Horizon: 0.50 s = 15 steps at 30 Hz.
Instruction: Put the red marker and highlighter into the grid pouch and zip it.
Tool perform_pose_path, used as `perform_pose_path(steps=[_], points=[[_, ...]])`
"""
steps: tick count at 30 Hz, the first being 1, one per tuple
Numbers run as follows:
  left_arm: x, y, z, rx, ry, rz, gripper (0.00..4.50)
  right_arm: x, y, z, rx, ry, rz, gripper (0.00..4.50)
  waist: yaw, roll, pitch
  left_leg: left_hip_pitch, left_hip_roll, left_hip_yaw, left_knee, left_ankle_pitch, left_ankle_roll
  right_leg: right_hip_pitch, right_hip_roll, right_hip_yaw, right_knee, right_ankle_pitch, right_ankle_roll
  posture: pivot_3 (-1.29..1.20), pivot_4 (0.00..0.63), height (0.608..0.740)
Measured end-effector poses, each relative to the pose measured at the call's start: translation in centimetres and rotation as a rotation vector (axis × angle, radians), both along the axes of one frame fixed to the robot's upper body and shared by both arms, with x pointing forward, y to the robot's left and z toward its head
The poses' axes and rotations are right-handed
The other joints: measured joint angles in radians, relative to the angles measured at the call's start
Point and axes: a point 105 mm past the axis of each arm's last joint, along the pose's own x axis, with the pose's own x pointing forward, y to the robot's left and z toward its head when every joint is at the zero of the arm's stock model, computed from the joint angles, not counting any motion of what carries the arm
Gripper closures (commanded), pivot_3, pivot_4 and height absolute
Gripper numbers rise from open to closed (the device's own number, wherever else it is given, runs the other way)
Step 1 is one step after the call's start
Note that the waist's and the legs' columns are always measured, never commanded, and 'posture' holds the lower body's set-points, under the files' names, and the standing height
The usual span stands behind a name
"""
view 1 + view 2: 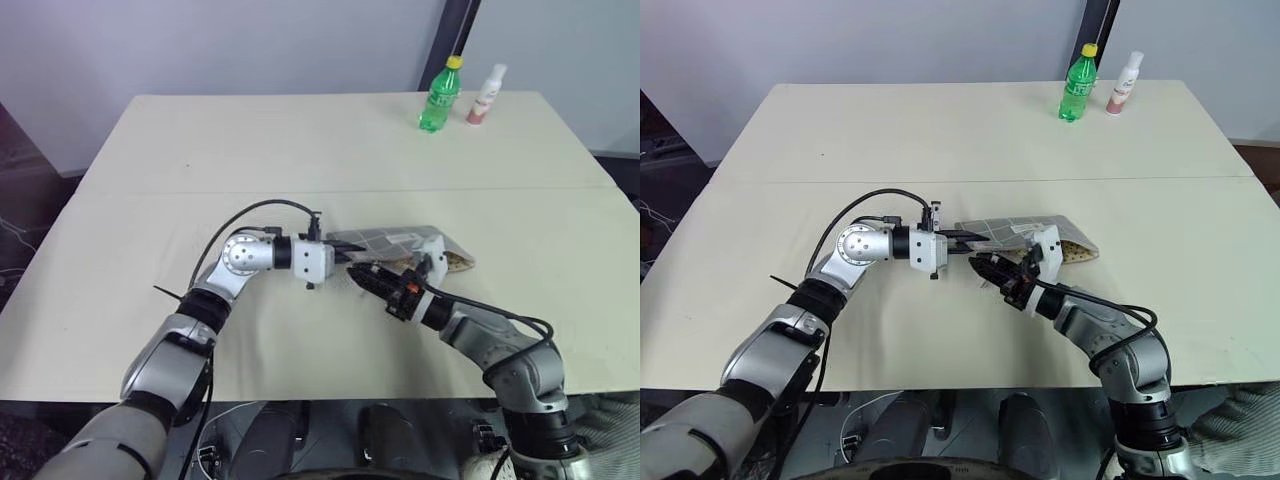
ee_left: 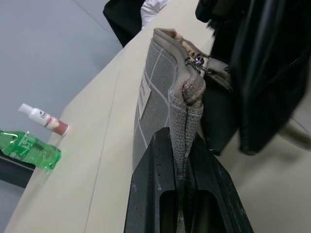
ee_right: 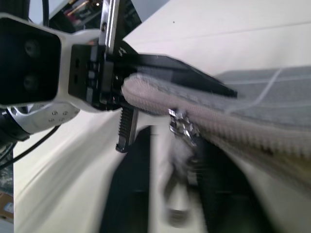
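Note:
The grid pouch (image 1: 400,240) lies near the middle of the table, grey with white lines, and its brownish lining shows at the right end. My left gripper (image 1: 350,258) is shut on the pouch's left end, with the fabric pinched between its black fingers (image 2: 160,194). My right gripper (image 1: 358,272) comes in from the right, just in front of that same end. It is closing on the metal zipper pull (image 3: 182,128), which hangs from the zipper close to the left gripper. The red marker and the highlighter are out of view.
A green bottle with a yellow cap (image 1: 440,95) and a small white bottle (image 1: 486,95) stand at the far right of the beige table (image 1: 150,200). A black cable loops over my left arm.

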Motion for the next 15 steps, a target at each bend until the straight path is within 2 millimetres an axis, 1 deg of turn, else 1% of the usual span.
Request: perform_pose_path(steps=[2,3,9,12,13,14,15], points=[[-0.1,0.1,-0.4,0.001,0.009,0.006,4.50,-0.2,-1.3,-0.5,-0.036,0.011,-0.021,4.43,0.001,0.000,0.000,0.000,0.000,0.000,0.000,0.000,0.000,0.000,0.000,0.000,0.000,0.000,0.000,0.00,0.150,0.740],[-0.1,0.2,-0.4,0.002,0.013,0.010,4.50,-0.1,-2.3,-0.5,-0.059,0.009,-0.042,4.43,0.001,0.000,0.000,0.000,0.000,0.000,0.000,0.000,0.000,0.000,0.000,0.000,0.000,0.000,0.000,0.00,0.150,0.740],[0.1,0.6,0.1,-0.006,0.011,0.022,4.50,0.2,-10.6,-0.5,-0.253,-0.002,-0.206,4.43,0.001,0.000,0.000,0.000,0.000,0.000,0.000,0.000,0.000,0.001,0.000,0.000,0.000,0.000,0.000,0.00,0.150,0.740],[0.3,1.6,0.1,-0.010,0.036,0.044,4.50,-0.3,-15.3,-0.4,-0.356,0.014,-0.296,4.43,0.001,0.000,0.000,0.000,0.000,0.001,0.000,0.001,0.001,0.002,0.000,0.000,0.000,0.000,0.000,0.00,0.150,0.740],[0.2,1.6,0.0,-0.014,0.046,0.041,4.50,-0.5,-15.6,-0.2,-0.376,-0.002,-0.284,4.43,0.000,0.000,0.000,0.000,0.001,0.001,0.000,0.001,0.002,0.003,0.000,0.000,0.000,0.000,0.000,0.00,0.150,0.740],[0.2,1.4,0.0,-0.023,0.056,0.039,4.17,-0.7,-15.8,-0.1,-0.387,-0.014,-0.281,4.48,-0.001,0.000,0.000,0.000,0.001,0.001,0.000,0.001,0.002,0.004,0.000,0.000,0.000,0.000,0.000,0.00,0.150,0.740],[0.2,1.4,-0.1,-0.027,0.070,0.045,3.81,-0.8,-15.9,-0.1,-0.393,-0.020,-0.275,4.18,-0.001,0.000,0.000,0.000,0.001,0.000,0.000,0.001,0.001,0.005,0.001,0.000,0.000,0.000,0.000,0.00,0.150,0.740]])
